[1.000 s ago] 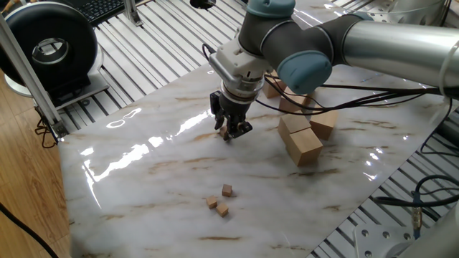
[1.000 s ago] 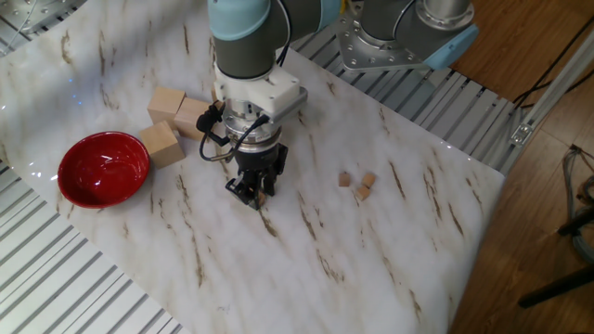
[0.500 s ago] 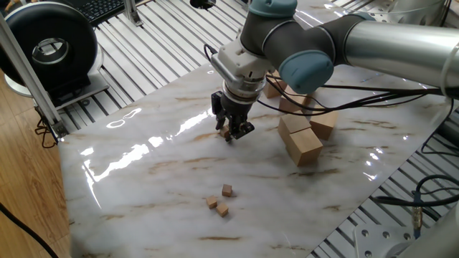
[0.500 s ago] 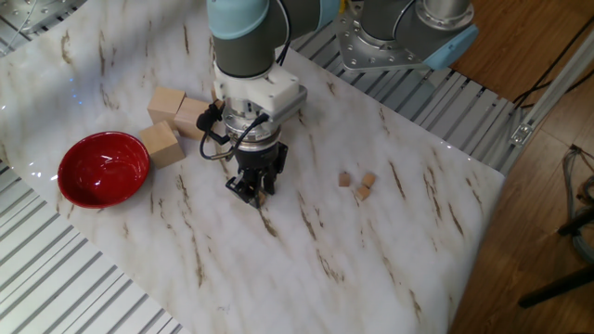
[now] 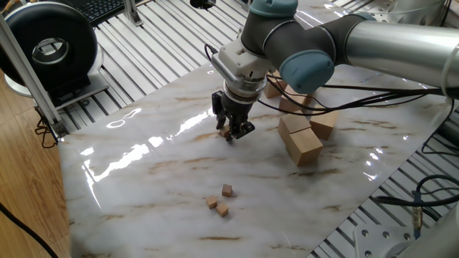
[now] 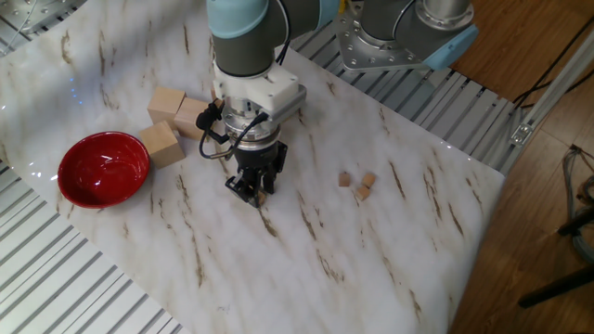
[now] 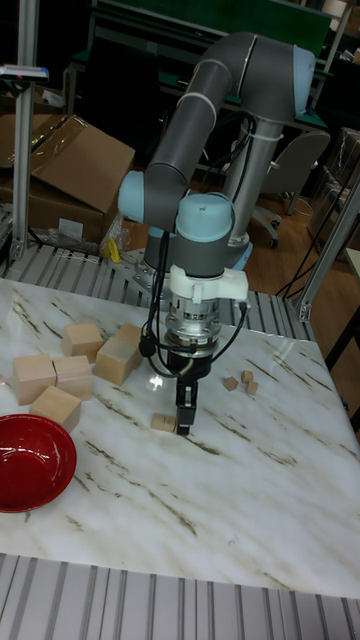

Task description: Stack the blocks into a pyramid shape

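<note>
Bowl: we see a glossy red round bowl (image 6: 103, 168) at 9 o'clock on the white marble-patterned table (image 6: 371, 278).
Big blocks: we see large pale wooden blocks (image 6: 174, 122) grouped just beside the bowl, toward 11 o'clock.
Gripper: our black two-finger gripper (image 6: 252, 194) points down near the table's middle; two tiny light-tan wooden cubes sit side by side at its tips. We cannot tell whether the jaws clamp them.
Small blocks: we see three more tiny light-tan wooden cubes (image 6: 357, 184) clustered on the marble toward 3 o'clock, well apart from the gripper, unstacked.
</note>
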Controlling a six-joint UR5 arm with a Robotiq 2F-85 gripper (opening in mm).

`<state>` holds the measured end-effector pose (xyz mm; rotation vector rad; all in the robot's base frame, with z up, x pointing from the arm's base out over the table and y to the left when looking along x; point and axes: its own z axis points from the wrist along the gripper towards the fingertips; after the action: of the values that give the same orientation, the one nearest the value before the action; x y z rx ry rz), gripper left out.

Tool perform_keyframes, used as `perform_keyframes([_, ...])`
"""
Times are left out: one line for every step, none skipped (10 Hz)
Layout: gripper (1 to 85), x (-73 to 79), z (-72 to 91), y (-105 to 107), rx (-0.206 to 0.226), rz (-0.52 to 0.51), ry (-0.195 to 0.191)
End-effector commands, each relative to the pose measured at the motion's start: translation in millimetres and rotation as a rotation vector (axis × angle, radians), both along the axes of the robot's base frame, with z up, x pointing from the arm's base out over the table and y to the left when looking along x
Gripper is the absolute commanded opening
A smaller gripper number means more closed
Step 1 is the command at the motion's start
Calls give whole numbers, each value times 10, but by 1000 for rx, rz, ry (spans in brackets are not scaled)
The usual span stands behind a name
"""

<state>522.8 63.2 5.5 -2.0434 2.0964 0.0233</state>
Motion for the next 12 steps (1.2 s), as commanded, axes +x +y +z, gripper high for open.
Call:
perform_keyframes([417, 8, 50, 24, 3, -19, 1])
perform_keyframes([417, 22, 49, -23, -26, -10, 0])
perform_keyframes([417, 23, 63, 13, -28, -14, 2])
perform_keyframes([417, 36, 87, 62, -27, -18, 4])
perform_keyframes([417, 39, 110, 76, -33, -22, 9])
perform_keyframes([417, 37, 127, 95, -38, -29, 13])
perform_keyframes([413, 37, 129, 130, -40, -38, 16])
perform_keyframes([413, 41, 137, 176, -46, -47, 19])
perform_keyframes([413, 58, 152, 187, -63, -47, 18])
perform_keyframes([407, 55, 160, 216, -73, -54, 23])
perform_keyframes([400, 44, 158, 254, -74, -68, 28])
perform_keyframes([390, 39, 137, 280, -63, -82, 32])
